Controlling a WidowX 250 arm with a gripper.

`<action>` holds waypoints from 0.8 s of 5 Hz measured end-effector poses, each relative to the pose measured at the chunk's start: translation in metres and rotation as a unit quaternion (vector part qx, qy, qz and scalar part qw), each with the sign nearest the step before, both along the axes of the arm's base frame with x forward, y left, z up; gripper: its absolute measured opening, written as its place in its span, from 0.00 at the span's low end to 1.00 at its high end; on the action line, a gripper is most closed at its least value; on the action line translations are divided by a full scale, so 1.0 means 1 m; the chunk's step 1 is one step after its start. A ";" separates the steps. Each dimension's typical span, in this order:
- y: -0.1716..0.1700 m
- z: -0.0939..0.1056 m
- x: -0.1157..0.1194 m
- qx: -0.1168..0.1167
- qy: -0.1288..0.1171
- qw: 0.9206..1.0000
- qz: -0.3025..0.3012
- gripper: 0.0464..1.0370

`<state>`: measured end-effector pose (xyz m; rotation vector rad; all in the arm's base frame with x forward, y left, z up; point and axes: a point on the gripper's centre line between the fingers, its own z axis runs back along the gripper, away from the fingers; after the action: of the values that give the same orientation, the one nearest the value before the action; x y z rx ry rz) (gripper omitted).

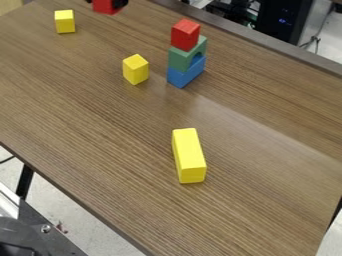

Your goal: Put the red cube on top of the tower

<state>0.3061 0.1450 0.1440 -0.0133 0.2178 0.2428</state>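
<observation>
- Reading the gripper (106, 3) at the upper edge, we find it clamped on a red cube (105, 7), a dark fingertip on either side.
- Tower (178, 59) stands off to the tool's right in the view, nearer the camera: blue base (178, 77), green arch (190, 47), second red block (184, 35) on top. We take the gripped cube as the one to add.
- Risk 1: if the carry comes in too low, we expect the held cube to strike the second red block and topple the stack.
- Risk 2: the top block sits with little area to spare; an off-centre release, or pressing down too hard, could tip the new cube or slide the layers.
- Risk 3: a swing dipping well short of the tower could clip the near yellow block (135, 70), between the tool and the long yellow block (189, 157). The small yellow block (65, 22), just left of the tool, seems a lesser worry.
- Hidden: the frame edge cuts off the gripper's body and the held cube's upper part, so we cannot judge grip depth or height above the table (100, 120).
</observation>
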 end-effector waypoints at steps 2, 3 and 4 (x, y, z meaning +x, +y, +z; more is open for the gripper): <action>-0.017 0.012 -0.016 -0.033 0.017 0.999 -0.030 0.55; -0.034 0.009 -0.022 -0.051 0.016 0.998 -0.042 0.55; -0.048 0.002 -0.025 -0.057 0.006 0.997 -0.056 0.55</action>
<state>0.2806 0.0967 0.1458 -0.1120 0.2435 0.1183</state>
